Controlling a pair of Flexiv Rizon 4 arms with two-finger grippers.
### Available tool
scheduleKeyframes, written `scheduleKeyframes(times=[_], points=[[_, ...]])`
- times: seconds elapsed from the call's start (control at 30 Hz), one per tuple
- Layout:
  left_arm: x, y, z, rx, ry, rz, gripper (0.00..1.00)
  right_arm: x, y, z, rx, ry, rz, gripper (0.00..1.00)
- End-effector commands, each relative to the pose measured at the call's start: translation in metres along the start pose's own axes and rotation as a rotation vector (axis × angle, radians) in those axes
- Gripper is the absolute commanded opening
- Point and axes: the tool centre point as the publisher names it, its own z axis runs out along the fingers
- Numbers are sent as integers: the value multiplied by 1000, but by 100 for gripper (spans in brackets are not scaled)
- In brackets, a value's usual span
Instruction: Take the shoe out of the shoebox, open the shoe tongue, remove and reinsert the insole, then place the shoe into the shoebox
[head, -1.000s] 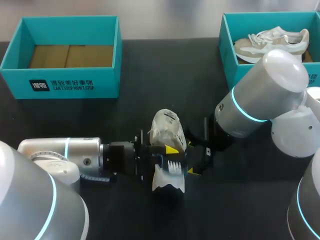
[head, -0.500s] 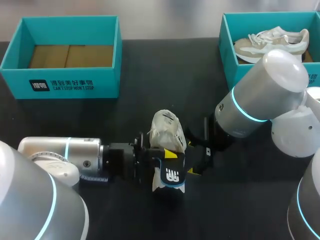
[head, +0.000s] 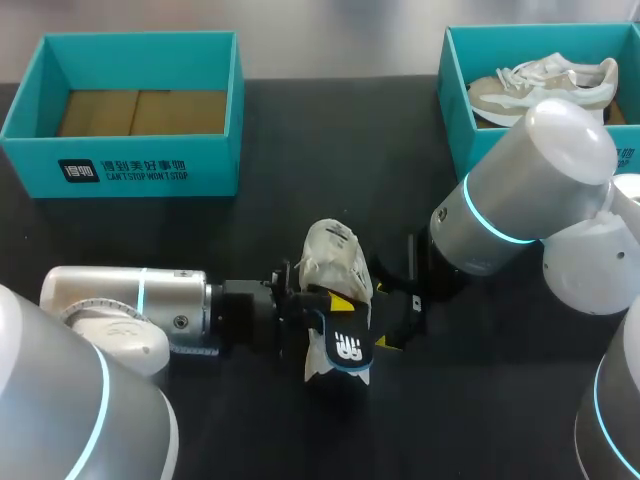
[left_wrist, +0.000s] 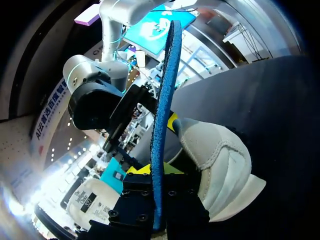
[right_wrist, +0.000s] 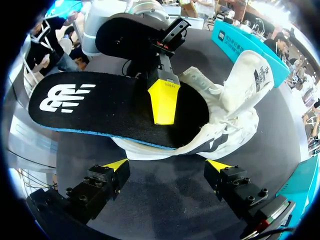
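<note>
A white shoe (head: 335, 258) lies mid-table with its tongue (right_wrist: 247, 75) pulled up. My left gripper (head: 333, 305) is shut on a black insole (head: 343, 350) with a white logo and a blue underside. One end of the insole sits at the shoe's mouth (right_wrist: 192, 112); the other sticks out toward me. In the left wrist view the insole (left_wrist: 162, 120) stands edge-on between my fingers, beside the shoe (left_wrist: 215, 155). My right gripper (right_wrist: 167, 167) is open just short of the shoe and insole (right_wrist: 110, 107), touching neither; in the head view the right gripper (head: 395, 322) sits right of them.
A teal shoebox (head: 140, 165) with brown card in its bottom stands at the back left. Another teal box (head: 455, 110) at the back right holds a second beige shoe (head: 545, 82). My right arm's big elbow (head: 530, 180) hangs over the table's right side.
My left arm has slid a little to the right, and the insole in its grip has turned so that its logo face shows more. The right arm has kept still.
</note>
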Motion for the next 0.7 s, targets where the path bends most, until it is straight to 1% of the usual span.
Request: scheduleKeyframes(times=[0.03, 0.1, 0.17, 0.33, 0.37, 0.4, 0.47, 0.53, 0.6, 0.7], points=[[3, 4, 4, -18, 0, 3, 0, 1, -1, 1, -1, -2, 0, 100], [3, 5, 3, -16, -3, -2, 0, 1, -1, 1, -1, -2, 0, 100], [2, 6, 1, 2, -13, -18, 0, 1, -1, 1, -1, -2, 0, 100], [-1, -1, -3, 28, -30, -53, 0, 1, -1, 1, -1, -2, 0, 100], [-2, -3, -4, 33, -33, -59, 14, 1, -1, 1, -1, -2, 0, 100], [-3, -5, -5, 32, -33, -59, 31, 1, -1, 1, -1, -2, 0, 100], [-4, -9, -7, 38, -44, -81, 36, 1, -1, 1, -1, -2, 0, 100], [-6, -13, -10, 43, -47, -83, 44, 1, -1, 1, -1, -2, 0, 100], [-8, -18, -12, 52, -55, -91, 44, 1, -1, 1, -1, -2, 0, 100], [-11, -24, -14, 27, -53, -94, 40, 1, -1, 1, -1, -2, 0, 100]])
